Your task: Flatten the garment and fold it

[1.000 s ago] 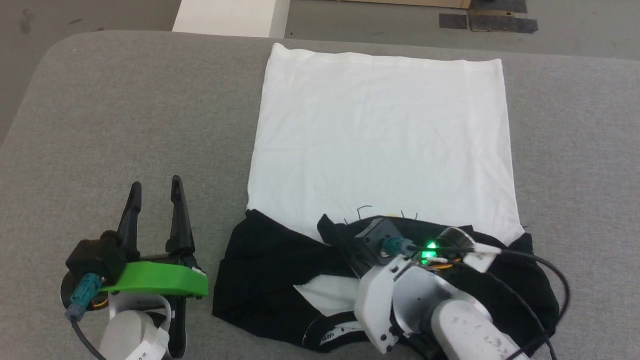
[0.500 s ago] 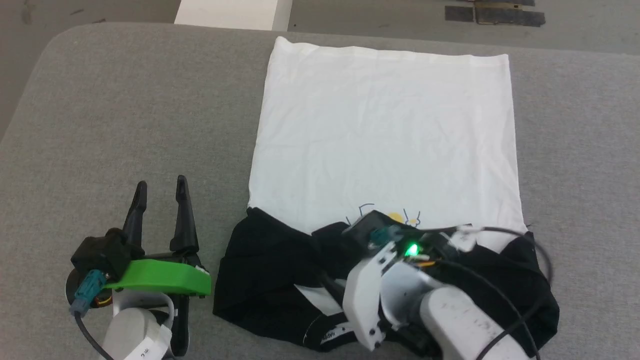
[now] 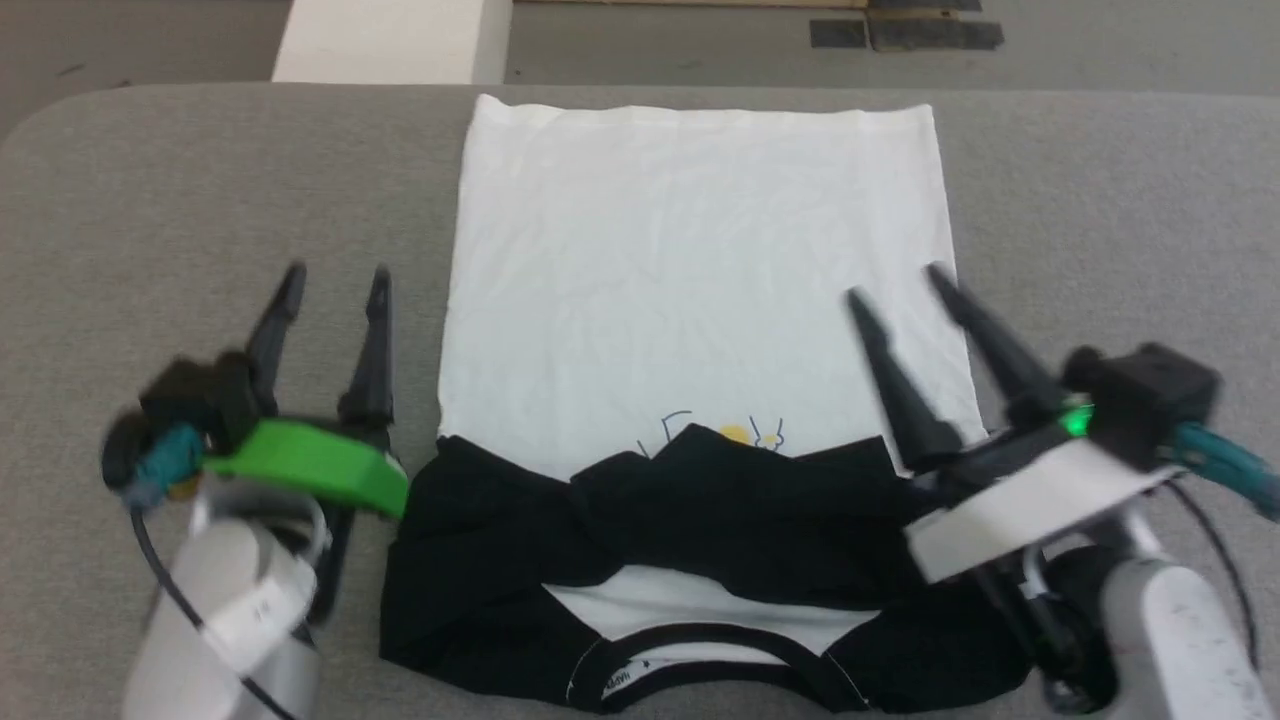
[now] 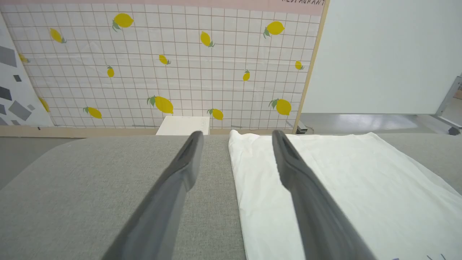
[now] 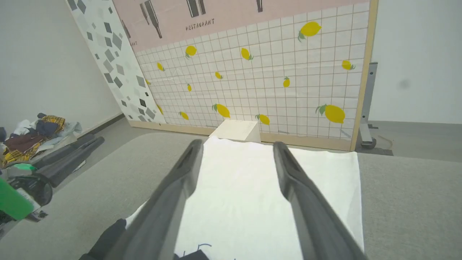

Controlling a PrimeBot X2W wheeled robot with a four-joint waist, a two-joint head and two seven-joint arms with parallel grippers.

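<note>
The garment (image 3: 700,280) lies on the grey counter (image 3: 150,200), its white body spread flat with the hem at the far end and the black collar (image 3: 700,640) at the near end. Its 2 black sleeves (image 3: 480,530) are folded inward across the chest. They meet in a dark band on the near side of the small yellow graphic (image 3: 735,435), which peeks out just past them. The left pincer (image 3: 337,275) hovers just beside the garment's left edge, over bare counter, its 2 fingers spread and holding nothing. The right pincer (image 3: 895,282) is raised over the garment's right edge, above the white cloth beyond the sleeve band, also spread with nothing between its fingers. Past the garment's hem a white box (image 3: 390,40) stands on the floor, and behind it is a tiled panel printed with lemons (image 4: 180,54).
</note>
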